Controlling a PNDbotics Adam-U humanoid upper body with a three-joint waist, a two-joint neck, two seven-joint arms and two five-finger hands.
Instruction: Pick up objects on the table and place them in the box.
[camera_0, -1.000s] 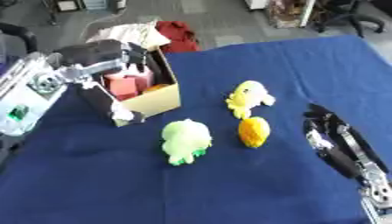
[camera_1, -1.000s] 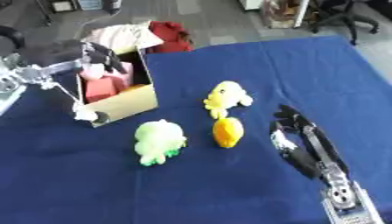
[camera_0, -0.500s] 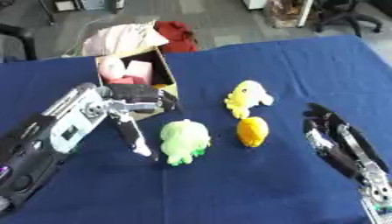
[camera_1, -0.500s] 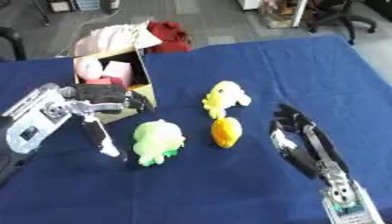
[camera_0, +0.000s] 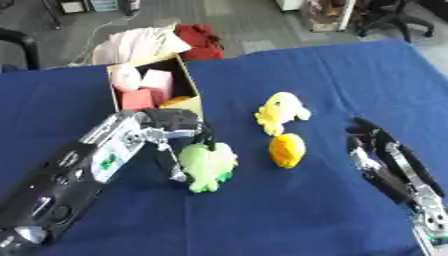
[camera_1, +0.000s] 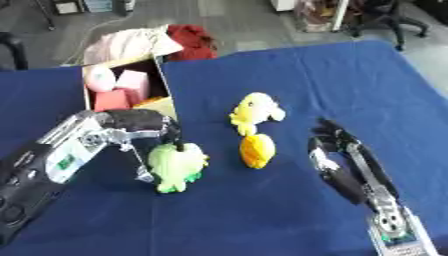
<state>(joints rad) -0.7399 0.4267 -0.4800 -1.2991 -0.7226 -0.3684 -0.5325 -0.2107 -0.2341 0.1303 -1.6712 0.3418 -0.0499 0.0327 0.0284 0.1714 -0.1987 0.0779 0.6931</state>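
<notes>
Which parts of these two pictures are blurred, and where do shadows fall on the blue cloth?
In the left eye view the green plush toy and the left hand look soft-edged, and a dark shadow lies on the blue cloth beside the hand. In the right eye view the right hand is equally soft; no glare shows on the cardboard box.

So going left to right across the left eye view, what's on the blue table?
Left hand → green toy → orange toy → right hand. The box and yellow toy sit farther back.
</notes>
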